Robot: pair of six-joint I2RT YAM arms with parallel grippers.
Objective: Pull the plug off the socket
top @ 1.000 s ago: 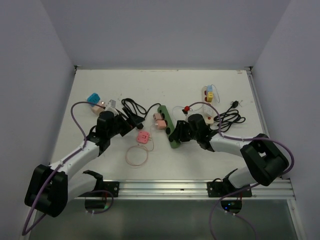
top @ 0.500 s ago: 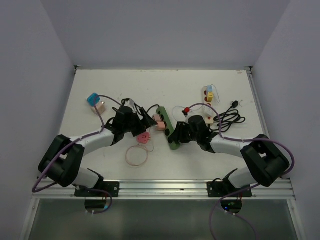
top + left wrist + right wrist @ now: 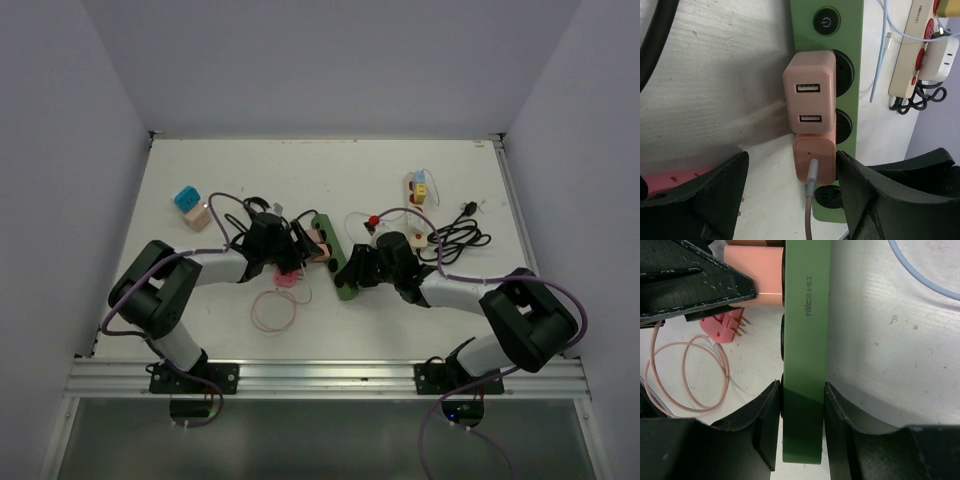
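Your left tool (image 3: 791, 161) has moved in from just left of the middle of the white worktop (image 3: 715, 75) within the last second. It now stands wide open, one black finger on each side of the blocky pink plastic charger plug (image 3: 814, 150) with its thin pink cable. As far as the wrist view shows, neither finger touches the plug yet. I judge the approach is over and what remains is to close and pull the plug out of its socket.

The plug sits between the fingers, seated in the long green plastic power strip (image 3: 802, 20). Just beyond the fingertips, a pink two-port USB adapter (image 3: 810, 92) butts against the plug. Both are smooth, matte, round-cornered blocks, so a grip could slip or catch the neighbour. The worktop looks painted, with faint grain and scuffs.

To the right, your right tool (image 3: 802, 412) has stayed clamped across the strip's narrow, hard-edged body, bracing it for the pull. Left of its fingers lies a loose pink plug (image 3: 722, 327) with bare prongs, already free.
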